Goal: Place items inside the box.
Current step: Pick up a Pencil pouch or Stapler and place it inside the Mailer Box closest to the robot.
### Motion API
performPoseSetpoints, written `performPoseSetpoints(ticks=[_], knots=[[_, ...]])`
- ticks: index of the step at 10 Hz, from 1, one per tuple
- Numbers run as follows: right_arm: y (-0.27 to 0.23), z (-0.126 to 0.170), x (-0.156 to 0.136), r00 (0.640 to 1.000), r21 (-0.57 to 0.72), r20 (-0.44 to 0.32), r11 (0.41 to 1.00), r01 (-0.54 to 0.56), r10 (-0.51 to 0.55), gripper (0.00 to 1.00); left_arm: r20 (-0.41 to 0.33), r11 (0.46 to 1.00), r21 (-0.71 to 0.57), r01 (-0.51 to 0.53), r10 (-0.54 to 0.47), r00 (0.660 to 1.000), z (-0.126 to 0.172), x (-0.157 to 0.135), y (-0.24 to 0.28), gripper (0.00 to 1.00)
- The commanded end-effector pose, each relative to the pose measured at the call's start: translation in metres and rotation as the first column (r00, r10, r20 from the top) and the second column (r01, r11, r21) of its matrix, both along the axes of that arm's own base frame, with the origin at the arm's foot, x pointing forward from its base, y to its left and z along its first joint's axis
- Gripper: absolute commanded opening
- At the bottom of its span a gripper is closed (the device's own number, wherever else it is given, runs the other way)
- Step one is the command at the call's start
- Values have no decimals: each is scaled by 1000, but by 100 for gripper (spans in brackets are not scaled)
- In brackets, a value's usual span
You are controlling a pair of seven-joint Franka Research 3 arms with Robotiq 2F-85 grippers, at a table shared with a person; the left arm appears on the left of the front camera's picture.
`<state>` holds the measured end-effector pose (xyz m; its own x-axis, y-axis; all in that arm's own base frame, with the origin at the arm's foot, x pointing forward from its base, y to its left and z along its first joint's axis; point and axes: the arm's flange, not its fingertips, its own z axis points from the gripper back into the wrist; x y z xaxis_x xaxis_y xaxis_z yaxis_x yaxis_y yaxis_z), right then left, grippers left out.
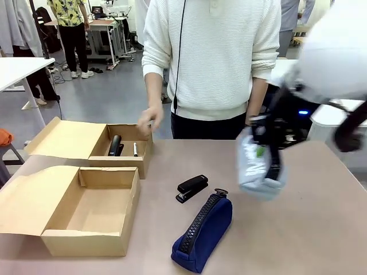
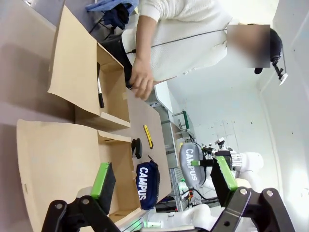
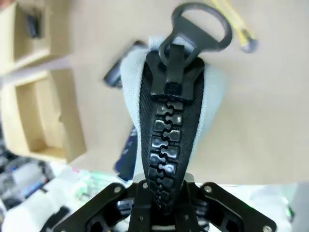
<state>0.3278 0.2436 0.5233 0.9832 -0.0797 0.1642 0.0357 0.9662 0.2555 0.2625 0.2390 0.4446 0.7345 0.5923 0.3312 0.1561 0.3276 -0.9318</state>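
Front view, right gripper (image 1: pixel 268 153): clamped on the light grey pencil case (image 1: pixel 252 175), which hangs off the table (image 1: pixel 321 229) at the right, long axis near upright.
Front view, navy pencil case (image 1: pixel 209 229): flat on the table, long axis slanting near-left to far-right, zipper pull at the far end; a black stapler (image 1: pixel 192 188) lies just beyond it.
Left wrist view, left gripper (image 2: pixel 163 175): fingers well apart (an open cardboard box (image 2: pixel 58 159) lies below).
Right wrist view, light grey pencil case (image 3: pixel 212 92): its zipper runs straight away from the pinching jaws, pull ring farthest out.
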Motion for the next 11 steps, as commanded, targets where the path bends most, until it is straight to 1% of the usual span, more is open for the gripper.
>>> performPoseSetpoints(ticks=[1, 2, 3, 4, 5, 6, 7, 10, 11], knots=[[96, 5, 25, 993, 83, -76, 993, -83, 89, 5, 30, 1000, -7, -2, 3, 1000, 2, 0, -1, 100], [153, 3, 12, 990, 133, -127, 990, -45, 62, 5, 30, 1000, -7, -2, 3, 1000, 2, 0, -1, 100], [207, -1, -10, 984, 137, -147, 987, -81, 101, 5, 30, 1000, -7, -2, 3, 1000, 2, 0, -1, 100], [256, -11, -32, 978, 130, -141, 982, -136, 155, 5, 30, 1000, -7, -2, 3, 1000, 2, 0, -1, 100], [296, -24, -49, 981, 140, -112, 980, -144, 160, 5, 30, 1000, -7, -2, 3, 1000, 2, 0, -1, 100], [320, -44, -56, 977, 127, -144, 982, -138, 156, 5, 30, 1000, -7, -2, 3, 1000, 2, 0, -1, 100], [261, -17, -58, 970, 165, -157, 973, -162, 188, 5, 30, 1000, -7, -2, 3, 1000, 2, 0, -1, 100], [261, -17, -58, 970, 165, -157, 973, -162, 188, 5, 30, 1000, -7, -2, 3, 1000, 2, 0, -1, 100], [279, -27, -56, 971, 158, -162, 976, -148, 173, 5, 30, 1000, -7, -2, 3, 1000, 2, 0, -1, 100]])
